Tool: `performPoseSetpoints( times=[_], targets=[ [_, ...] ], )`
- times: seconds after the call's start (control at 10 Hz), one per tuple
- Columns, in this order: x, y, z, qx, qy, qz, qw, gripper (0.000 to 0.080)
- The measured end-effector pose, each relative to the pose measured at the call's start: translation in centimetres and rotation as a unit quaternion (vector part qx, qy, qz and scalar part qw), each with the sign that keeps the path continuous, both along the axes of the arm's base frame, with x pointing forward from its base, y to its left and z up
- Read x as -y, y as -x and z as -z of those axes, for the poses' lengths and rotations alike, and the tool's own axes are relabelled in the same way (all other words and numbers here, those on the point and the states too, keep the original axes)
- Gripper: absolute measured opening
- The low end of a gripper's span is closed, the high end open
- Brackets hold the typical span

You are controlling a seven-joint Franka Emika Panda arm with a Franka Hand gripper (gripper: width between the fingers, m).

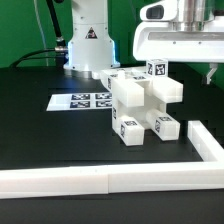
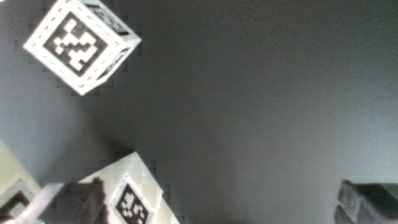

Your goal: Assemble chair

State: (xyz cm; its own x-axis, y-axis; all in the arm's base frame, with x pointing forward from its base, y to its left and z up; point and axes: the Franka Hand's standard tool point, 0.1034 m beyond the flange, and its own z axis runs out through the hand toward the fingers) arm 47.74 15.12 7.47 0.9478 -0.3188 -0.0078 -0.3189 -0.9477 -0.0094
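A partly built white chair (image 1: 140, 103) of chunky blocks with marker tags stands in the middle of the black table. A small white tagged block (image 1: 166, 127) sits at its top on the exterior view's right. My gripper (image 1: 182, 70) hangs above and just to the exterior view's right of the chair's top, with the jaws wide apart and nothing between them. In the wrist view my gripper (image 2: 217, 205) shows one dark finger (image 2: 68, 203) beside a tagged white part (image 2: 128, 192). The other finger (image 2: 366, 200) is far off. Another tagged white part (image 2: 80, 40) lies further away.
The marker board (image 1: 83, 100) lies flat to the exterior view's left of the chair. A white rail (image 1: 100, 180) runs along the table's front. A second rail (image 1: 207, 142) stands on the exterior view's right. The arm's base (image 1: 88, 42) stands at the back.
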Motion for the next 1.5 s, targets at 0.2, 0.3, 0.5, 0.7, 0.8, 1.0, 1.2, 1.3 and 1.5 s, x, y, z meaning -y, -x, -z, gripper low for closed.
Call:
performPoseSetpoints(
  times=[0.2, 0.3, 0.5, 0.7, 0.8, 1.0, 1.2, 1.3, 1.5],
  targets=[
    [0.3, -0.7, -0.3, 0.004, -0.001, -0.006, 1.0, 0.0649],
    [0.3, -0.8, -0.4, 0.005, -0.002, -0.006, 1.0, 0.0649],
    [0.3, -1.0, -0.5, 0.006, -0.002, -0.006, 1.0, 0.0649],
    [0.3, -0.9, -0.5, 0.006, -0.002, -0.006, 1.0, 0.0649],
    [0.1, -0.8, -0.5, 0.006, -0.002, 0.003, 1.0, 0.0649],
    [-1.6, 0.4, -0.7, 0.004, -0.005, 0.004, 1.0, 0.0649],
    [-3.0, 1.2, -1.0, 0.003, -0.007, 0.008, 1.0, 0.0649],
    [-3.7, 1.8, -1.0, 0.002, -0.007, 0.011, 1.0, 0.0649],
    [-4.6, 3.2, -0.8, 0.004, -0.007, 0.006, 1.0, 0.0649]
  ],
)
